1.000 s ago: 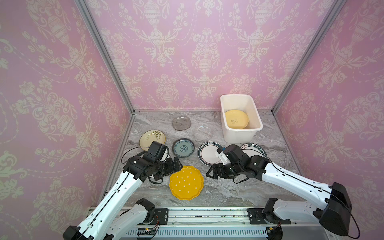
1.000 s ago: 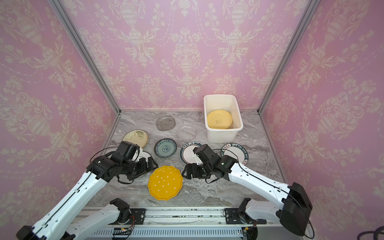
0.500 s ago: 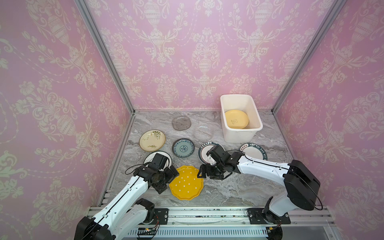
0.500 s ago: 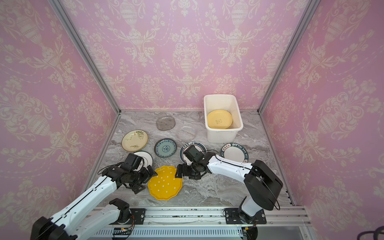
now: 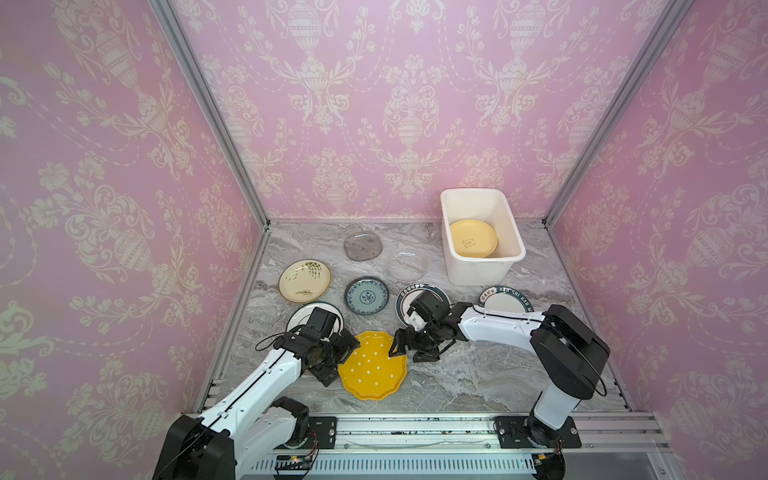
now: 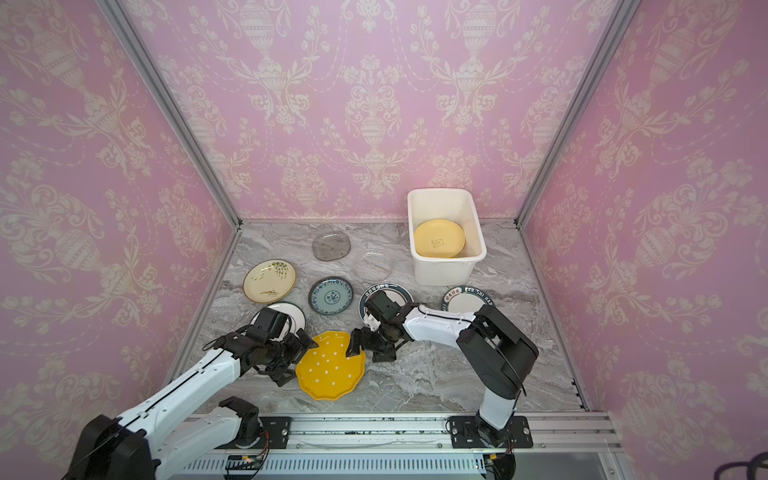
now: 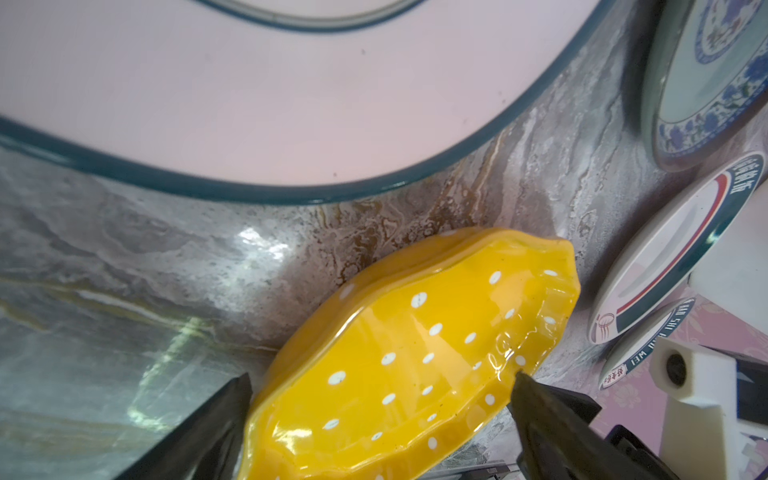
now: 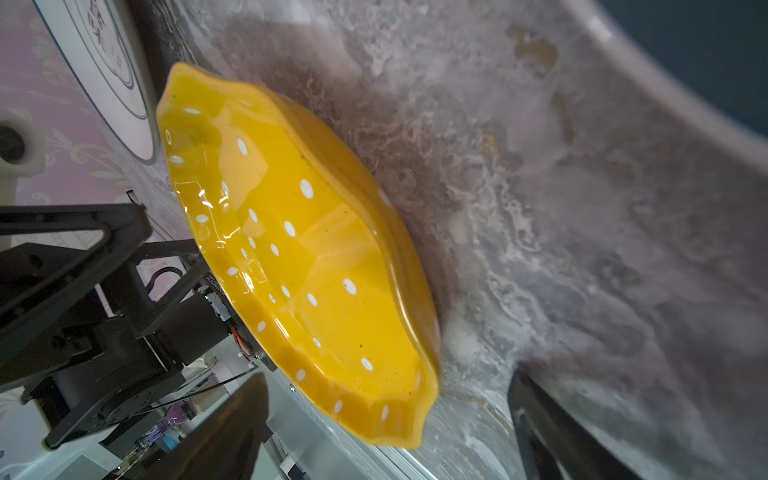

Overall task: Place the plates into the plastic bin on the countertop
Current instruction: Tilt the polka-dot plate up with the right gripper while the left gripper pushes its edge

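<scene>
Jaws spread wide and empty, the left gripper (image 5: pixel 341 360) and right gripper (image 5: pixel 409 353) flank the orange dotted plate (image 5: pixel 372 368) at the front of the countertop (image 5: pixel 478 374); the white bin (image 5: pixel 478 272), back right, holds a pale yellow plate (image 5: pixel 473 238).

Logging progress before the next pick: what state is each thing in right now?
plastic bin, upright, holding one plate
pale yellow plate, inside the bin
orange dotted plate, flat on the countertop, ungripped
left gripper, open at the orange plate's edge
right gripper, open at its other edge
teal plate, on the countertop
</scene>
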